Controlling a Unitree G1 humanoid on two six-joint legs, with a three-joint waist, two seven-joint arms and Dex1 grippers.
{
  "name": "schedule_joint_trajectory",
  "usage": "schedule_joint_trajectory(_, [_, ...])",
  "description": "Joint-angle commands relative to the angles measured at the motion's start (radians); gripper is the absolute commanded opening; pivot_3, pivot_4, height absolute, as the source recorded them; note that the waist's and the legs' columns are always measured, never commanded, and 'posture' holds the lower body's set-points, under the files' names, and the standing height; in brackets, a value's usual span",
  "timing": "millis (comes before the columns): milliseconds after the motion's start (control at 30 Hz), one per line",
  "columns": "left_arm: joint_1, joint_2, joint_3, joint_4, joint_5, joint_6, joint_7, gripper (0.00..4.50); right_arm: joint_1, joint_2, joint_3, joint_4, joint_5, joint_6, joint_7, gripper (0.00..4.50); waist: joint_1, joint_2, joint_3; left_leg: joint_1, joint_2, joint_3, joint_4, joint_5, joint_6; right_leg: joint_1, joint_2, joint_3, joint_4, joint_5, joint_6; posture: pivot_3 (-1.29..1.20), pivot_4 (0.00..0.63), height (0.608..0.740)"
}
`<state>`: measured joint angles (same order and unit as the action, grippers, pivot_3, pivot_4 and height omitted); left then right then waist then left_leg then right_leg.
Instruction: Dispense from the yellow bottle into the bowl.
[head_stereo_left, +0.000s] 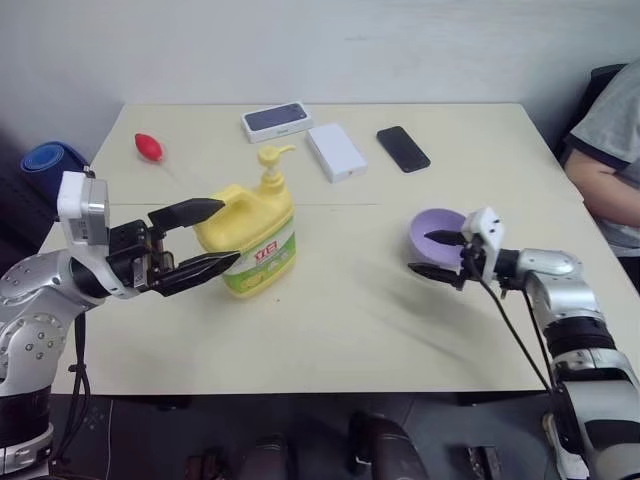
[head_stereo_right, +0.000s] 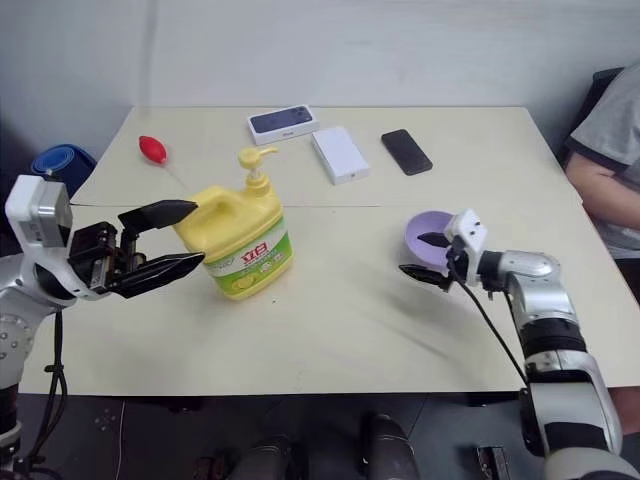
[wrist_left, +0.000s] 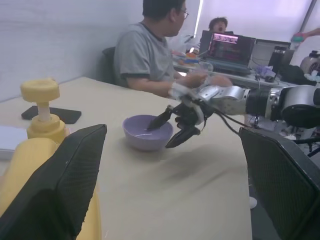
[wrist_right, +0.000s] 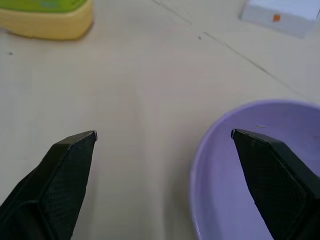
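Yellow bottle (head_stereo_left: 250, 243) by left gripper (head_stereo_left: 207, 238) – bowl (head_stereo_left: 437, 234) by right gripper (head_stereo_left: 437, 254) (fingers apart)

Head pair: two eyes sitting side by side, looking forward and down over the table (head_stereo_left: 350, 330) from the near edge, taking in nearly the same spread. Both are framing the yellow bottle (head_stereo_left: 250, 235) and the bowl (head_stereo_left: 435, 232) at middle range.

Left wrist camera: riding low, looking almost level across the tabletop, catching the bowl (wrist_left: 147, 132) and a seated person (wrist_left: 150, 50) beyond.

Right wrist camera: looking down from very close, sharing the bowl (wrist_right: 250, 175) and the bottle's base.
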<state>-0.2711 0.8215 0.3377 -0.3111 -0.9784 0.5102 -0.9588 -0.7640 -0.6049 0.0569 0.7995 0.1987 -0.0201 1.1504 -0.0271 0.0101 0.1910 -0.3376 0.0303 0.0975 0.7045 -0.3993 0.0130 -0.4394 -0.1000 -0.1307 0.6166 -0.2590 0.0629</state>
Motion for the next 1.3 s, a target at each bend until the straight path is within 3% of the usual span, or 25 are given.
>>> schedule_joint_trajectory(33, [-0.005,-0.005,0.016,-0.051,-0.006,0.005,0.008,4.48,-0.054,0.008,0.005,0.071,-0.053,-0.012,-0.036,4.50,0.000,0.000,0.000,0.001,0.000,0.000,0.000,0.000,0.000,0.000,0.000,0.000,0.001,0.000,0.000,0.00,0.150,0.740])
schedule_joint_trajectory(167, [0.012,-0.012,0.021,-0.079,-0.011,0.018,0.015,4.48,-0.091,0.032,-0.001,0.158,-0.080,-0.020,-0.058,4.50,0.000,0.000,0.000,0.001,0.001,-0.001,0.000,0.001,-0.001,0.000,0.001,0.000,0.002,0.000,-0.001,0.00,0.150,0.740])
schedule_joint_trajectory(267, [0.015,-0.009,0.019,-0.082,-0.016,0.034,0.009,4.50,-0.101,0.037,0.004,0.197,-0.104,-0.039,-0.068,3.90,-0.001,0.000,0.000,0.001,0.001,0.000,0.000,0.001,-0.001,0.000,0.001,0.000,0.002,0.000,-0.001,0.00,0.150,0.740])
schedule_joint_trajectory(567, [0.042,0.014,0.035,-0.079,-0.020,0.078,-0.038,4.50,-0.123,0.045,-0.018,0.265,-0.132,-0.119,-0.097,0.88,-0.002,0.000,0.000,0.001,0.001,0.000,0.000,0.001,-0.002,0.000,0.001,0.001,0.002,0.000,-0.001,0.00,0.150,0.740])
schedule_joint_trajectory(667, [-0.019,-0.011,0.047,-0.039,-0.025,0.075,0.021,4.50,-0.120,0.038,-0.020,0.207,-0.108,-0.165,0.016,0.00,-0.002,-0.001,0.000,0.001,0.001,0.000,0.000,0.001,-0.002,0.000,0.001,0.001,0.002,0.000,-0.001,0.00,0.150,0.740])
schedule_joint_trajectory(867, [-0.268,-0.018,0.015,0.154,-0.007,0.114,0.078,4.50,-0.162,0.049,0.031,-0.100,-0.051,-0.006,0.238,0.00,-0.001,0.000,0.000,0.000,0.001,0.000,0.000,0.001,-0.002,-0.002,0.002,0.001,0.004,0.000,-0.001,0.00,0.150,0.740])
schedule_joint_trajectory(967, [-0.454,-0.026,-0.072,0.332,0.126,0.068,0.069,3.69,-0.225,0.082,0.085,-0.232,-0.060,0.118,0.261,0.00,0.000,0.000,0.000,-0.001,0.001,0.000,0.002,0.002,-0.003,-0.003,0.003,0.000,0.005,0.000,-0.001,0.00,0.150,0.740])
schedule_joint_trajectory(1100, [-0.682,-0.074,-0.181,0.552,0.276,-0.019,0.008,2.49,-0.323,0.128,0.161,-0.263,-0.107,0.207,0.261,0.00,0.000,0.000,0.000,-0.001,-0.001,0.000,0.003,0.002,-0.003,-0.003,0.004,-0.004,0.006,0.000,-0.001,0.00,0.150,0.740])
schedule_joint_trajectory(1300, [-0.805,-0.122,-0.245,0.723,0.396,-0.103,-0.114,0.68,-0.422,0.209,0.187,-0.217,-0.127,0.228,0.209,0.00,-0.005,0.000,0.000,-0.007,-0.004,0.000,0.005,0.002,-0.003,-0.007,0.005,-0.008,0.006,0.000,-0.001,0.00,0.150,0.740])
